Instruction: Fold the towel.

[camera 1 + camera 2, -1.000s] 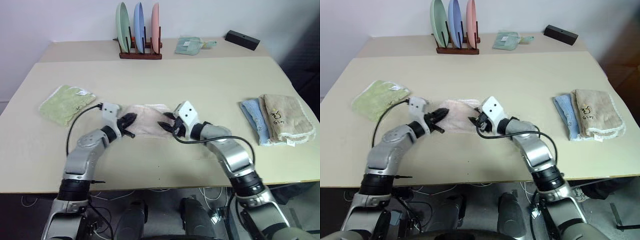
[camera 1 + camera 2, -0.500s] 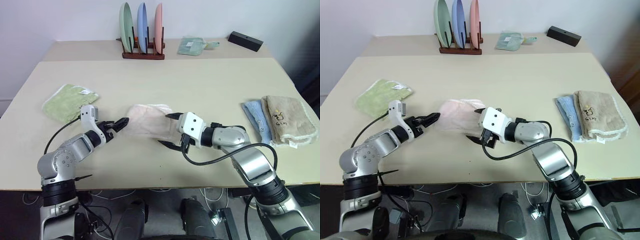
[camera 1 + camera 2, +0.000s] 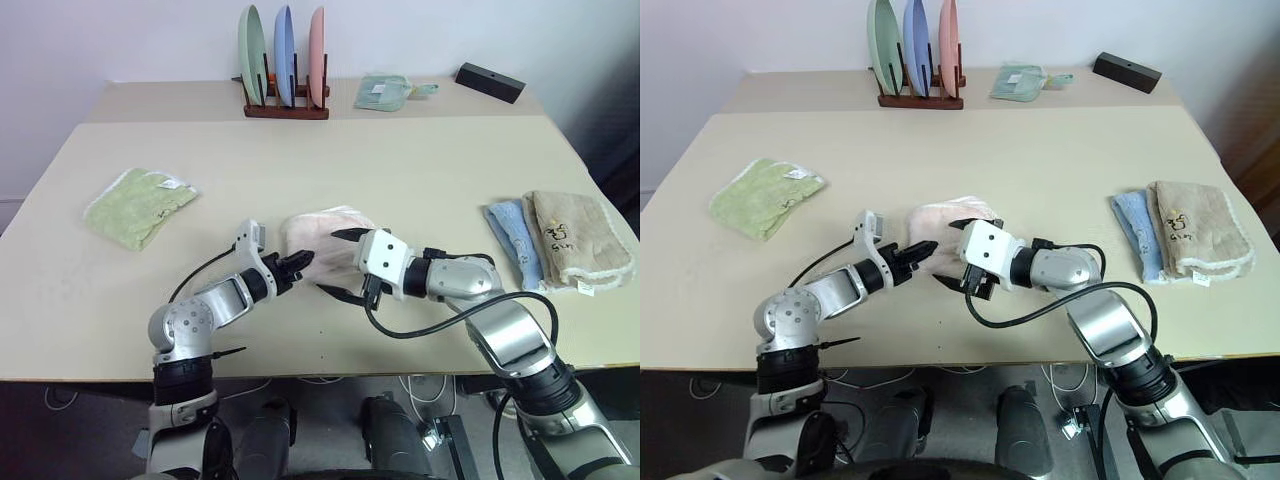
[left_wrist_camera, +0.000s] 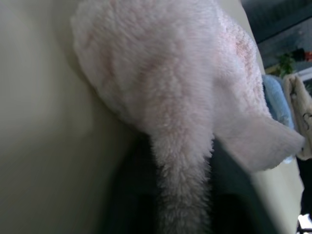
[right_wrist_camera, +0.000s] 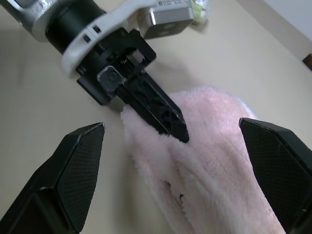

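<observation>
Left gripper [image 5: 168,119]: jaws pressed together, pinching a fold at the near-left edge of the towel [image 3: 325,240]. Right gripper [image 3: 340,264]: jaws spread wide, either side of the towel's near-right edge, holding nothing. Towel lies bunched mid-counter [image 3: 400,170], between both grippers.

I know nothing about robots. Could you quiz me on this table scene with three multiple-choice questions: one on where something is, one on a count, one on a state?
1. Where is the light green cloth?
A. by the table's left edge
B. on the plates
C. under the pink towel

2. How many plates stand in the rack?
A. two
B. three
C. five

3. The left end effector is:
A. wide open
B. shut on the towel
C. holding a plate

Answers: 1 A, it lies left; 2 B, green, blue, pink; 3 B, fingers pinch pink fabric.
</observation>
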Robot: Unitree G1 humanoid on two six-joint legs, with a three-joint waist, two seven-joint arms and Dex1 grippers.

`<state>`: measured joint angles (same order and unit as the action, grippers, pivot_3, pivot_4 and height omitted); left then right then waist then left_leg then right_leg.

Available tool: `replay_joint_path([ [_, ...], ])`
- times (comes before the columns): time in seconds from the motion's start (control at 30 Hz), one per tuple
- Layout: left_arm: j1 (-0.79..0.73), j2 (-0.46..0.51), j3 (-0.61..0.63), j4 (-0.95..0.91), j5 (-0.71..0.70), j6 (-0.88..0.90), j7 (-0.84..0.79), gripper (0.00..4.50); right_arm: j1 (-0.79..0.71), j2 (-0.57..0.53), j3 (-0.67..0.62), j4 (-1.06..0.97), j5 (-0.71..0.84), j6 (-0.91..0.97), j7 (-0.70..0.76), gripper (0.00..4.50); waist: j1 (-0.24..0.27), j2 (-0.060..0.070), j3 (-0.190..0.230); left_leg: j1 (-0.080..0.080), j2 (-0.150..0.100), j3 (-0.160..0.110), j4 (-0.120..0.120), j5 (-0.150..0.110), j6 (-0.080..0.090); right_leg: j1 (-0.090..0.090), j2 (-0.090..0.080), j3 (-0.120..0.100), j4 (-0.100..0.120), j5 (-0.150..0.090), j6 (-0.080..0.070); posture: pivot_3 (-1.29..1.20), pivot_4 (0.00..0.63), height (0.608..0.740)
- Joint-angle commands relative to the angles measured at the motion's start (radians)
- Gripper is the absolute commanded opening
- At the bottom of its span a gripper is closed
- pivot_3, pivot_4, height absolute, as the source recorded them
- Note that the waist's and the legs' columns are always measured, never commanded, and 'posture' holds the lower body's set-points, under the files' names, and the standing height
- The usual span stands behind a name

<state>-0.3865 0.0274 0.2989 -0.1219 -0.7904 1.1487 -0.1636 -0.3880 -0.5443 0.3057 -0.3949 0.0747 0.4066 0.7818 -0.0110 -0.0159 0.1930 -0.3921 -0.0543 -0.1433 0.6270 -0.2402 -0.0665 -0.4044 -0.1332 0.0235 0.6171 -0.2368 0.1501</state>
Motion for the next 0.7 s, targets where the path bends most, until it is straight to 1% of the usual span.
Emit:
replay_joint_path([
  [0.03, -0.005, -0.013, 0.027, -0.036, -0.041, -0.026, 0.010, 0.06, 0.009, -0.013, -0.030, -0.058, -0.007, 0.001, -0.015, 4.50, -0.001, 0.000, 0.000, 0.000, 0.000, 0.000, 0.000, 0.000, 0.000, 0.000, 0.000, 0.000, 0.000, 0.000, 0.000, 0.00, 0.150, 0.740],
  [0.1, -0.012, -0.030, 0.052, -0.037, -0.060, -0.045, 0.025, 0.06, 0.012, -0.015, -0.033, -0.061, -0.007, 0.001, -0.017, 4.50, 0.000, 0.000, 0.000, 0.000, 0.000, 0.000, 0.000, 0.000, 0.000, 0.000, 0.000, 0.000, 0.000, 0.000, 0.000, 0.00, 0.150, 0.740],
  [0.2, -0.062, -0.057, 0.140, -0.019, -0.107, -0.103, 0.084, 0.06, 0.004, -0.016, -0.034, -0.053, -0.013, -0.009, -0.015, 4.50, 0.000, -0.001, 0.000, 0.000, 0.000, 0.000, 0.000, 0.000, 0.000, 0.000, 0.000, 0.000, 0.000, 0.000, 0.000, 0.00, 0.150, 0.740],
  [0.3, -0.146, -0.030, 0.202, 0.002, -0.103, -0.198, 0.128, 0.06, -0.006, -0.013, -0.035, -0.046, -0.013, -0.013, -0.014, 4.50, 0.000, -0.001, 0.001, 0.000, 0.000, 0.000, 0.000, 0.000, 0.000, 0.000, 0.000, 0.000, 0.000, 0.000, 0.000, 0.00, 0.150, 0.740],
  [0.37, -0.244, 0.030, 0.244, 0.052, -0.040, -0.311, 0.182, 0.06, -0.010, -0.010, -0.033, -0.041, -0.011, -0.017, -0.012, 4.50, 0.000, -0.002, 0.001, -0.001, 0.000, 0.000, 0.000, 0.000, 0.000, 0.000, 0.000, 0.000, 0.000, 0.000, 0.000, 0.00, 0.150, 0.740],
  [0.4, -0.276, 0.054, 0.257, 0.075, -0.022, -0.349, 0.199, 0.06, -0.010, -0.009, -0.032, -0.041, -0.010, -0.018, -0.011, 4.50, -0.001, -0.002, 0.001, -0.001, 0.000, 0.000, 0.000, 0.000, 0.000, -0.001, 0.000, 0.000, 0.000, 0.000, 0.000, 0.00, 0.150, 0.740],
  [0.5, -0.345, 0.168, 0.340, 0.135, 0.004, -0.456, 0.242, 0.06, -0.006, -0.003, -0.024, -0.042, -0.011, -0.021, -0.013, 4.50, -0.005, -0.002, 0.001, -0.001, 0.000, 0.001, 0.000, 0.000, 0.000, -0.001, 0.000, 0.000, -0.002, 0.000, 0.000, 0.00, 0.150, 0.740],
  [0.57, -0.350, 0.216, 0.366, 0.159, -0.001, -0.486, 0.245, 0.06, -0.004, 0.001, -0.023, -0.044, -0.010, -0.020, -0.014, 4.50, -0.008, -0.002, 0.001, -0.001, 0.000, 0.001, -0.001, 0.000, 0.000, -0.001, 0.000, 0.000, -0.002, 0.000, 0.000, 0.00, 0.150, 0.740],
  [0.63, -0.317, 0.286, 0.392, 0.209, 0.002, -0.486, 0.230, 0.06, 0.005, 0.004, -0.018, -0.047, -0.010, -0.021, -0.016, 4.50, -0.003, -0.002, 0.001, -0.001, 0.000, 0.001, -0.001, 0.000, 0.000, -0.002, 0.000, 0.000, -0.002, 0.000, 0.000, 0.00, 0.150, 0.740],
  [0.7, -0.273, 0.338, 0.388, 0.242, 0.022, -0.489, 0.204, 0.06, 0.012, 0.005, -0.015, -0.048, -0.013, -0.024, -0.016, 4.50, -0.003, -0.002, 0.001, -0.001, 0.000, 0.000, -0.001, 0.000, 0.000, -0.002, 0.000, 0.000, -0.002, 0.000, 0.000, 0.00, 0.150, 0.740],
])
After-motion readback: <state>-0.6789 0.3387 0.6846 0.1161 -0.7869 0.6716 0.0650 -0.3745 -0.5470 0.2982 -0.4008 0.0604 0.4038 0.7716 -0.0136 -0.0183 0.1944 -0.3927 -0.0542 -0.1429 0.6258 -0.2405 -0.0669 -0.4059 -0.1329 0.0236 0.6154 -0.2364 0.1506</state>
